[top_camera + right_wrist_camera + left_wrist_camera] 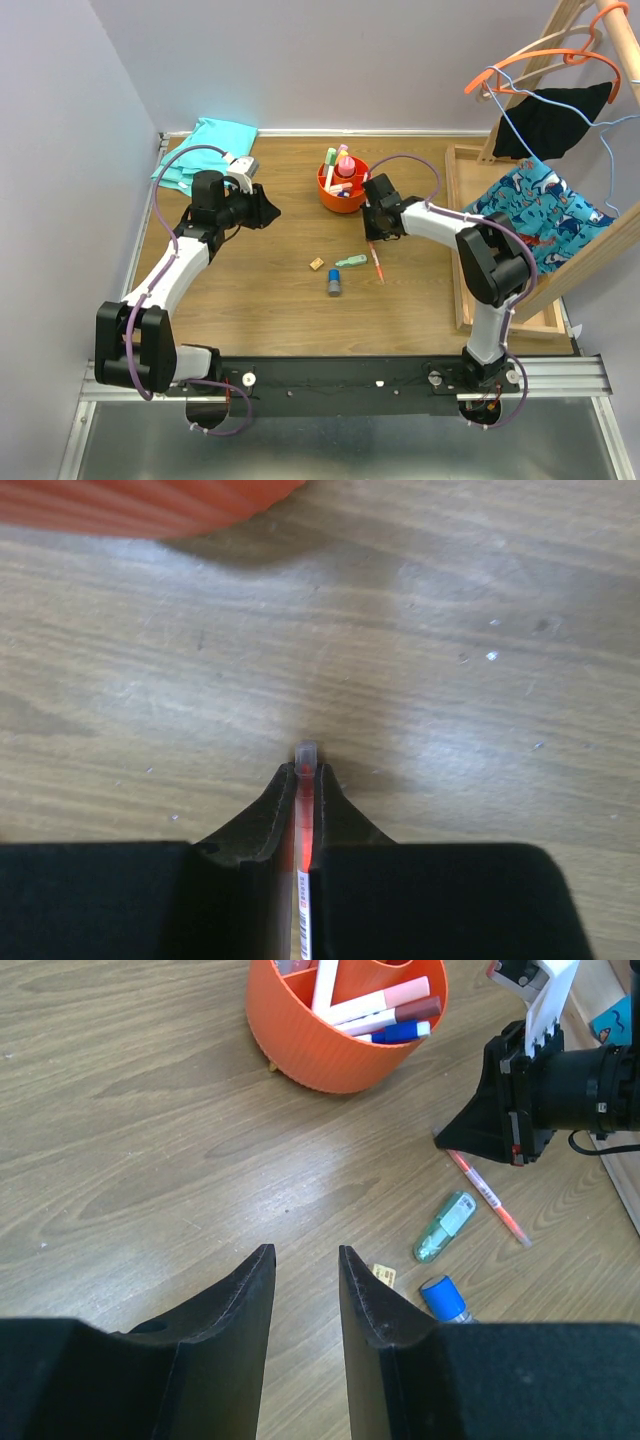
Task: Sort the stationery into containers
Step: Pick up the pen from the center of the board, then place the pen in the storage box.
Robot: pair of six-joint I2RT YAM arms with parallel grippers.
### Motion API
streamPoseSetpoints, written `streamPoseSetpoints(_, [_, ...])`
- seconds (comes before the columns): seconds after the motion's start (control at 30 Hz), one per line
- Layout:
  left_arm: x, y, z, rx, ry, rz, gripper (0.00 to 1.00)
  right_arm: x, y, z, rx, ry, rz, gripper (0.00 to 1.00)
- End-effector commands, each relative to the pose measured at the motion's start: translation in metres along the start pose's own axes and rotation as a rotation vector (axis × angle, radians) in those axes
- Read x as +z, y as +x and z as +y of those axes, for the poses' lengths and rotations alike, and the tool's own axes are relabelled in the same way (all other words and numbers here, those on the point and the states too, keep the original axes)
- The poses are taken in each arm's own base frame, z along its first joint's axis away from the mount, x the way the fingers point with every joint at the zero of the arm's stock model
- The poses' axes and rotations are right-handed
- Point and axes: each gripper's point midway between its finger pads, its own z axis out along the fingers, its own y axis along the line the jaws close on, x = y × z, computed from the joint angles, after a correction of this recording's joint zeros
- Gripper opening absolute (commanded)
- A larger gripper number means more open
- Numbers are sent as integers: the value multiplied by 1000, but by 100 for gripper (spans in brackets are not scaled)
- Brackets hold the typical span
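The round orange organiser (343,186) stands at the back middle of the table with several markers and highlighters in it; it also shows in the left wrist view (320,1045). My right gripper (375,236) is just in front of it, low at the table, shut on the far end of the thin orange-red pen (305,790), whose other end trails toward me (379,266). A green highlighter (350,261), a tan block (316,264) and a blue-capped grey cylinder (334,285) lie on the table nearby. My left gripper (268,210) is open and empty (305,1252), left of the organiser.
A teal folded cloth (205,150) lies at the back left. A large wooden tray (462,240) runs along the right side, with patterned blue fabric (540,205) and a leaning rack of hangers (540,60) over it.
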Motion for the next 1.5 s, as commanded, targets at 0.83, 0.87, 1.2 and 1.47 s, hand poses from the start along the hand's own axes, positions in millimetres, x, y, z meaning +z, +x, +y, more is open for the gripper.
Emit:
streamPoseSetpoints(0.83, [17,-13,21,-7,-9,64,41,-207,-215,123,-443,-541,-1050,1])
streamPoseSetpoints(0.87, [19,-11,22,-2,-10,78,41,-207,-223,125,-440,-537,-1102,1])
streamPoseSetpoints(1.2, [23,-10,35,51,-40,173,40,-187,-252,125,-348,-512,-1329,1])
streamPoseSetpoints(1.47, [30,-9,48,86,-67,217,40,-147,-248,125,-331,-501,-1404,1])
